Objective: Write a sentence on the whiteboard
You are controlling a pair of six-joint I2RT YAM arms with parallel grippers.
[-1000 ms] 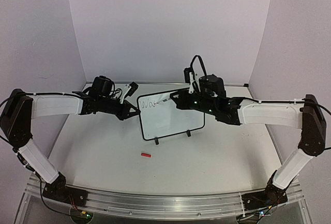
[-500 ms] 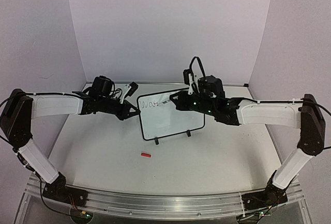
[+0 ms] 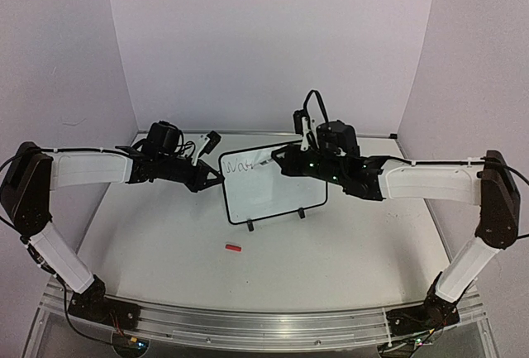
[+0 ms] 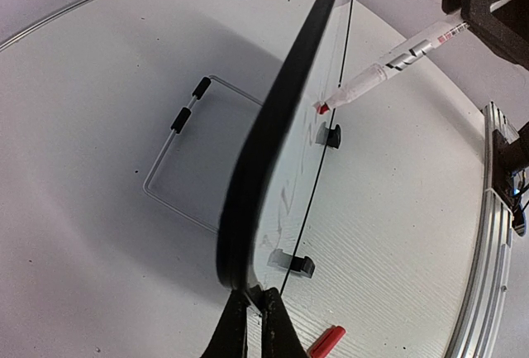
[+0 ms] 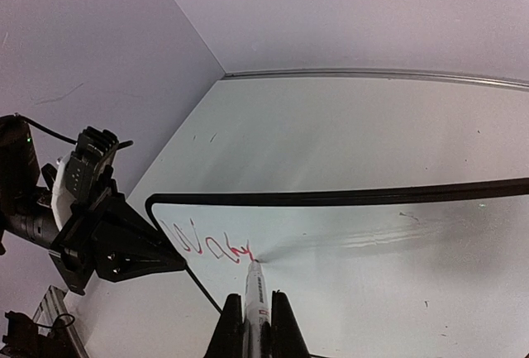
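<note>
From above, a white worktop (image 3: 165, 242) sits between pale lilac walls (image 3: 273, 44). The whiteboard (image 3: 281, 197) stands upright near its centre, and the left claw (image 3: 217, 178) is pinched shut on the board's left edge. A red cap (image 3: 233, 248) lies in front.

Left wrist: the board is seen edge-on, clamped between the closed fingers.

Right wrist: the right claw (image 5: 255, 308) grips a marker (image 5: 253, 279). Its tip touches the board's upper left, at the end of the short red writing (image 5: 205, 246).

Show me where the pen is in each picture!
Top external: the pen sits just above centre, tip on the whiteboard's upper part.
Left wrist: the pen is upper right, slanting down to the board.
Right wrist: the pen is bottom centre, pointing up.
Shared landmark: the whiteboard's black frame.
</note>
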